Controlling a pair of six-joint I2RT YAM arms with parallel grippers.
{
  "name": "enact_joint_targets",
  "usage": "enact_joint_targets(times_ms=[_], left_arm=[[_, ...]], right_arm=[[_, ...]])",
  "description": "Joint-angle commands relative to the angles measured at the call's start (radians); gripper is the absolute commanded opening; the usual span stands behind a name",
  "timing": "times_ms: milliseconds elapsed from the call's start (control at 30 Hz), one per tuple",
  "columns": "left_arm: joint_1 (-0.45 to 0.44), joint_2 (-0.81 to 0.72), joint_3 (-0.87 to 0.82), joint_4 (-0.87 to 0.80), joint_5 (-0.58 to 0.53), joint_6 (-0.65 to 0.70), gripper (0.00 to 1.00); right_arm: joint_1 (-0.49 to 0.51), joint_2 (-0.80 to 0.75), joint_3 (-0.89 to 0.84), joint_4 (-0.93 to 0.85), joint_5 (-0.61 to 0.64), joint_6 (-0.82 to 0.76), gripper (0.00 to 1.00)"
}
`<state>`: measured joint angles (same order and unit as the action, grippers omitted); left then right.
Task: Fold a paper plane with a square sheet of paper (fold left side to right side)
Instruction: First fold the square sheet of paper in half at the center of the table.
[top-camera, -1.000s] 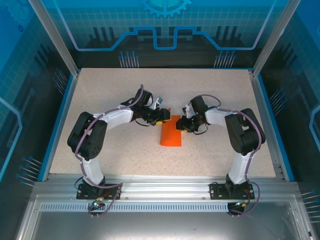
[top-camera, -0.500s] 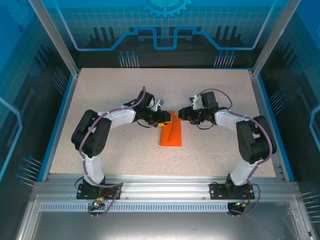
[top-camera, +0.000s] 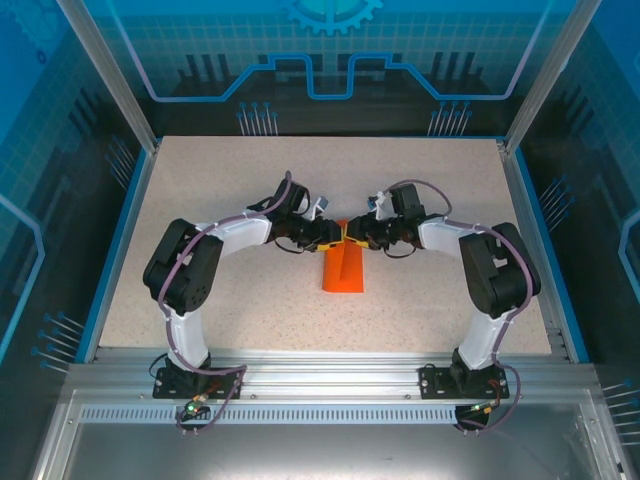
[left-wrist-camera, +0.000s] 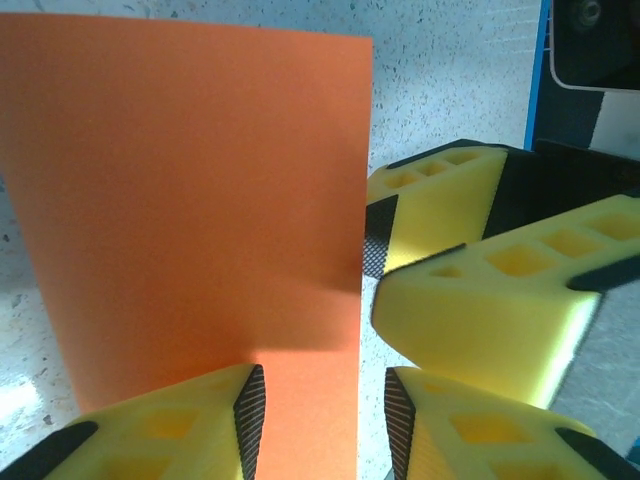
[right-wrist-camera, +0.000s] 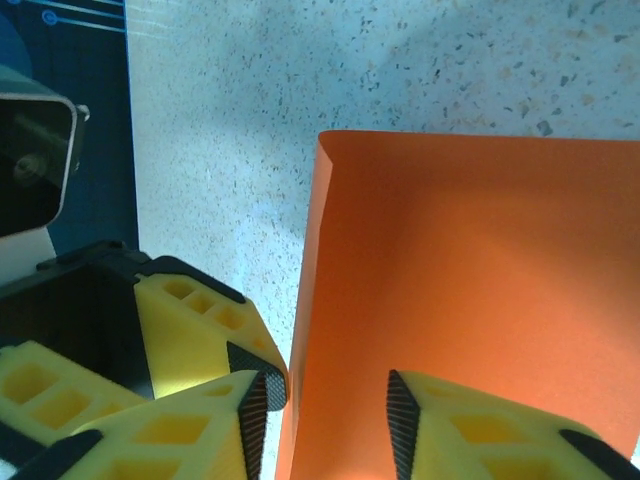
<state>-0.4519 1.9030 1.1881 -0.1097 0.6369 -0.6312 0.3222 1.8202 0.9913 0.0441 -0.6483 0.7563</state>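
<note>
The square sheet of paper (top-camera: 343, 272) lies mid-table as a bright orange-red rectangle, long axis running away from the arm bases. Both grippers meet at its far end: my left gripper (top-camera: 334, 237) comes from the left and my right gripper (top-camera: 353, 238) from the right. In the left wrist view the paper (left-wrist-camera: 190, 200) reaches between my left gripper's (left-wrist-camera: 325, 425) open jaws, its straight edge in the gap and touching neither pad. In the right wrist view the paper (right-wrist-camera: 470, 260) likewise has its slightly lifted edge between my right gripper's (right-wrist-camera: 325, 430) open jaws. The two pairs of yellow fingers stand almost against each other.
The speckled table (top-camera: 200, 200) has a blue rim and glass walls around it. Both arms bend inward, elbows out toward the table's sides. There is free room on every side of the paper.
My right gripper has left the paper's right side, swung outward, then come in to the far end opposite the left gripper. The left gripper's jaws have narrowed; the right gripper's have widened. The paper stays in place.
</note>
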Motion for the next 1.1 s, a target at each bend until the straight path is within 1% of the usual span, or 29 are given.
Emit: enact_joint_targets(times_ms=[0,33,100,200,300,367,433,533,667,800,967,1067], left_arm=[[-0.007,0.011,0.022,0.006,0.027,-0.015,0.40],[-0.007,0.008,0.021,0.009,0.027,-0.015,0.41],[-0.007,0.003,0.016,0.014,0.027,-0.015,0.40],[-0.007,-0.001,0.018,0.010,0.029,-0.014,0.36],[-0.007,-0.014,0.011,0.006,0.022,-0.011,0.34],[-0.005,-0.035,0.007,-0.015,0.004,0.005,0.35],[-0.004,-0.064,0.007,-0.061,-0.035,0.032,0.38],[-0.001,-0.109,-0.001,-0.142,-0.119,0.072,0.43],[-0.005,-0.121,-0.007,-0.233,-0.221,0.091,0.46],[-0.029,-0.068,0.022,-0.291,-0.274,0.093,0.47],[-0.077,0.029,0.120,-0.377,-0.335,0.096,0.48],[-0.090,0.070,0.159,-0.411,-0.358,0.094,0.48]], right_arm=[[0.026,0.024,0.025,0.004,-0.020,0.010,0.31],[0.026,0.025,0.026,0.002,-0.017,0.008,0.28],[0.026,0.028,0.027,0.000,-0.014,0.008,0.27],[0.025,0.037,0.032,0.002,-0.022,0.012,0.24],[0.025,0.032,0.037,-0.022,-0.009,-0.006,0.16],[0.019,0.025,0.042,-0.050,0.009,-0.029,0.11],[0.013,0.022,0.050,-0.086,0.026,-0.056,0.09],[0.008,0.024,0.078,-0.169,0.071,-0.109,0.10],[-0.003,0.029,0.096,-0.220,0.110,-0.145,0.10],[-0.019,0.041,0.095,-0.224,0.110,-0.153,0.11],[-0.036,0.056,0.092,-0.226,0.108,-0.165,0.12],[-0.041,0.067,0.090,-0.225,0.109,-0.172,0.13]])
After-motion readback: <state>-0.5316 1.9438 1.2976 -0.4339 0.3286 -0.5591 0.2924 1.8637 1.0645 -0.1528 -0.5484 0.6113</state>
